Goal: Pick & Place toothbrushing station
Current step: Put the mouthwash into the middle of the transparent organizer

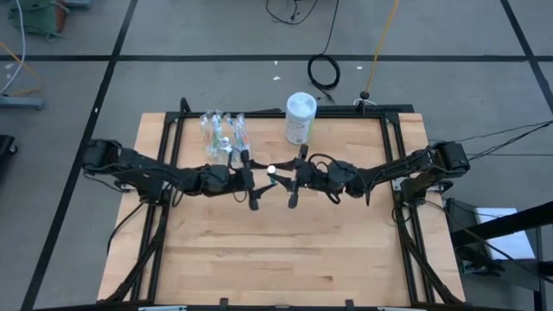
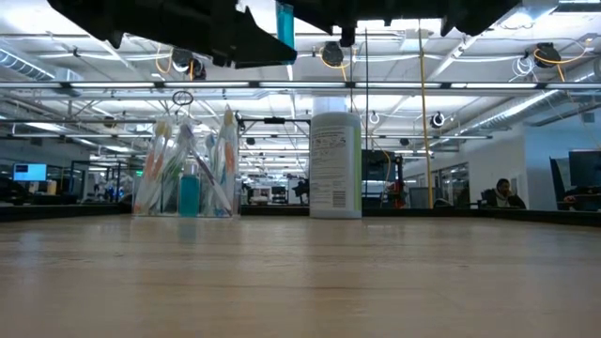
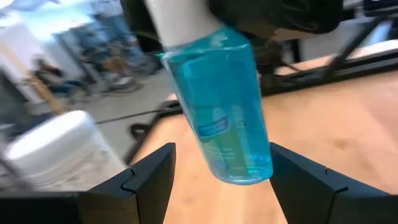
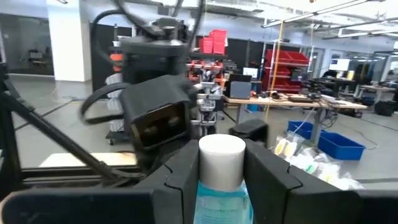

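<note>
Between my two hands, above the surface | right hand (image 4: 221, 177) grips teal tube (image 3: 221, 118) by its cap | left hand (image 3: 217, 180) released around tube | step: handover | next, I judge: left clenches, right releases.

We see a light wooden table top (image 1: 276, 250) set in a black metal frame (image 1: 164, 138), filling the lower middle of the high view. Near its far edge, just right of centre, a white cylindrical canister (image 1: 299, 118) with a pale label stands upright; in the low view it rises at centre frame. On the grey floor beyond, upper centre, lies a coiled black cable (image 1: 325, 71). At the right edge of the low view, a person (image 2: 504, 194) sits far off.
</note>
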Controlling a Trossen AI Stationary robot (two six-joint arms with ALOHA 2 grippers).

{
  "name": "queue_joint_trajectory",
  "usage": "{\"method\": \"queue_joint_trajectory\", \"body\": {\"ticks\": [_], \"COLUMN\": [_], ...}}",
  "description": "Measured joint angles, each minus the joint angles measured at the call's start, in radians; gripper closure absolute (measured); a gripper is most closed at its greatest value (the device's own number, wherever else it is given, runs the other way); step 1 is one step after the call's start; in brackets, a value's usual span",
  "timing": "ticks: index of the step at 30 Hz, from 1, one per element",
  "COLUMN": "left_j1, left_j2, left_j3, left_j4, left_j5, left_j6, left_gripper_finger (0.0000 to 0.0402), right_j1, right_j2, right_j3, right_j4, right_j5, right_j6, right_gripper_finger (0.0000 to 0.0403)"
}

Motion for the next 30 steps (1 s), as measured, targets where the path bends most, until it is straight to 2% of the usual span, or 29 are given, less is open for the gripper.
{"method": "queue_joint_trajectory", "body": {"ticks": [3,5,13,17,22,26,30], "left_j1": [-0.014,-0.023,-0.055,-0.04,-0.029,-0.027,-0.027], "left_j2": [0.01,0.01,0.007,0.007,0.007,0.007,0.007], "left_j3": [-0.001,-0.002,0.0,0.0,0.0,0.0,0.0], "left_j4": [0.038,0.066,0.132,0.133,0.141,0.154,0.151], "left_j5": [-0.104,-0.118,-0.057,-0.045,0.019,0.087,0.095], "left_j6": [0.013,0.003,0.01,0.003,-0.017,-0.019,-0.022], "left_gripper_finger": [0.0153,0.0153,0.0154,0.0154,0.0157,0.0181,0.0216], "right_j1": [-0.001,-0.001,0.002,0.001,0.001,0.0,0.0], "right_j2": [0.0,-0.001,0.003,0.002,0.002,0.002,0.002], "right_j3": [0.0,0.001,-0.003,-0.002,-0.002,-0.002,-0.002], "right_j4": [-0.001,-0.001,-0.032,-0.022,-0.035,-0.043,-0.047], "right_j5": [0.011,0.012,0.053,-0.013,-0.012,-0.021,-0.032], "right_j6": [0.012,0.016,-0.001,0.004,0.004,0.004,0.003], "right_gripper_finger": [0.0303,0.0303,0.0303,0.0303,0.0303,0.0303,0.0303]}}
